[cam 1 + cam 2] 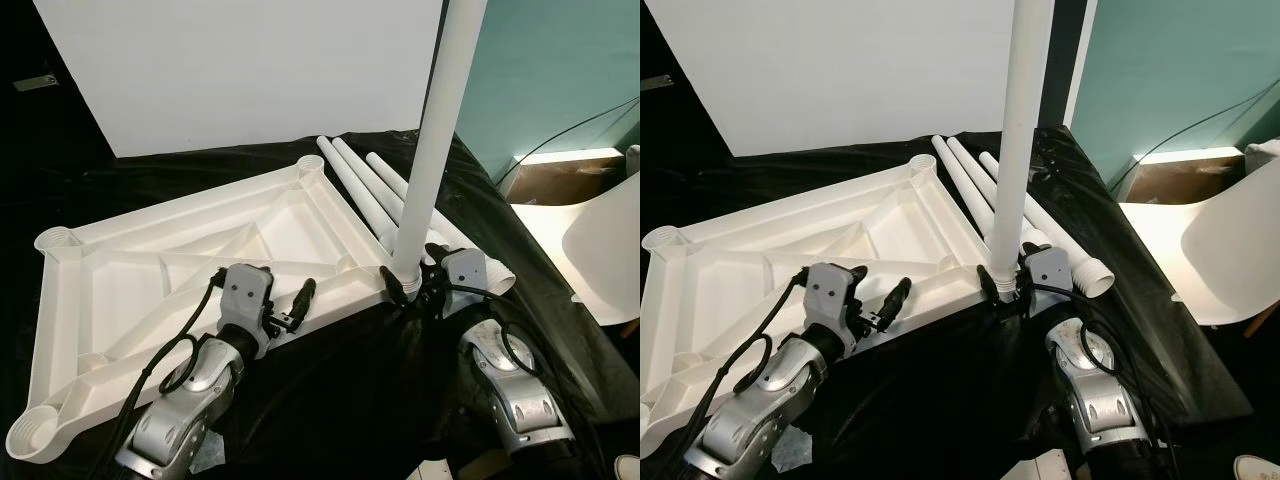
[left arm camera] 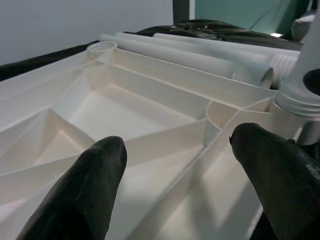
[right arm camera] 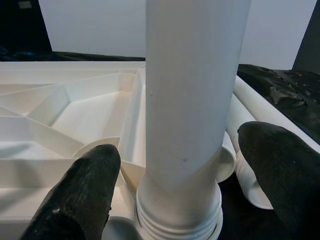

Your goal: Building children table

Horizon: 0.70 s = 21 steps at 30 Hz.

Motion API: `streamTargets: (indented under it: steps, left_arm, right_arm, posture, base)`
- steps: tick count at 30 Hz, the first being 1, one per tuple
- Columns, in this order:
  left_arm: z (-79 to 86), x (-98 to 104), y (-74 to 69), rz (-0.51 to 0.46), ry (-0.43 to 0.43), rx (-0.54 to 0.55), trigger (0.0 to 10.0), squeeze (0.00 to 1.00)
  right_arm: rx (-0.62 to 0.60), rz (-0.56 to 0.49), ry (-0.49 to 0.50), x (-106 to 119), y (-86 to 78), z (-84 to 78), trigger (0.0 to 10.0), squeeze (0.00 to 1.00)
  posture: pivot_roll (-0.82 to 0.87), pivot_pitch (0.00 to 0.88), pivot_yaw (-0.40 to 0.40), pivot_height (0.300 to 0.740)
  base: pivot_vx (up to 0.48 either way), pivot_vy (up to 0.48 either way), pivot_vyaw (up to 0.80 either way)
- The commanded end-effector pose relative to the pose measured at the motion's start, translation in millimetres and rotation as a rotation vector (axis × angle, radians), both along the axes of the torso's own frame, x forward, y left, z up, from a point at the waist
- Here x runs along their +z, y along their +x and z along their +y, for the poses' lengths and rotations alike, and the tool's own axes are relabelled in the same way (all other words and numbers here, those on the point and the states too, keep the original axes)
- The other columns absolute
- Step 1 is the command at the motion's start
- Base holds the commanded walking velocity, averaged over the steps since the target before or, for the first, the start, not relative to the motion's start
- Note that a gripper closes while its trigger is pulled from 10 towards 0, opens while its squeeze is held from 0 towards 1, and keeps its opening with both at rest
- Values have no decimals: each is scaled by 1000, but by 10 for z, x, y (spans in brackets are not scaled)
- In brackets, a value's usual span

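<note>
Right gripper (image 1: 412, 287) jaws wide, straddling the base of the upright leg (image 1: 432, 150); fingers (image 3: 80, 195) look clear of it. Leg stands in the corner socket of the white panel (image 1: 200, 260), threads showing at the collar. Left gripper (image 1: 300, 300) jaws wide, hovering over the panel's near edge, holding nothing. Panel lies ribs-up on black sheet (image 1: 350, 380). Three spare legs (image 1: 360, 185) lie just beside its right edge. Head views add a white chair (image 1: 1200, 250) on the right.

Two silver, ribbed metallic forearms with looping black cables; grey boxy wrist housings with small screws; left gripper (image 1: 298, 300) and right gripper (image 1: 408, 288) have long matte black fingers (image 2: 85, 190).
</note>
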<state>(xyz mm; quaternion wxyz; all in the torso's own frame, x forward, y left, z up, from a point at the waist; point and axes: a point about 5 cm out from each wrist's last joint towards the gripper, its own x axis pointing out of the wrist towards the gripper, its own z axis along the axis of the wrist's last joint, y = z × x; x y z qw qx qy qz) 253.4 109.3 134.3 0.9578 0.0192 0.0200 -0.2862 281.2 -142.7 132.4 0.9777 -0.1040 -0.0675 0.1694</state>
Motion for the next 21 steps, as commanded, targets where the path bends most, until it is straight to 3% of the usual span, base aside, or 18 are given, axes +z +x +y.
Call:
streamTargets:
  steps: [1,3,12,16,21]
  left_arm:
    - [-196,-45,-266,66,19,-722,10000,0]
    - [-229,-53,-288,99,19,-789,10000,0]
    - [-257,-140,-341,182,42,-873,10000,0]
    - [-277,-167,-258,170,48,-825,10000,0]
    - [-271,-49,-65,62,0,-714,10000,0]
  right_arm:
    - [-7,-5,-8,2,24,-6,10000,0]
    - [-10,-8,-8,8,38,-2,10000,0]
    - [-15,-10,-6,4,39,13,10000,0]
    - [-18,-10,-4,-2,31,21,10000,0]
    - [-20,-9,-2,-6,29,22,10000,0]
  posture:
    - [-20,0,33,740]
    - [-22,0,35,740]
    - [-30,0,40,740]
    - [-33,0,41,740]
    - [-33,0,41,740]
  base:
    - [0,0,0]
    - [0,0,0]
    - [0,0,0]
    - [0,0,0]
    - [0,0,0]
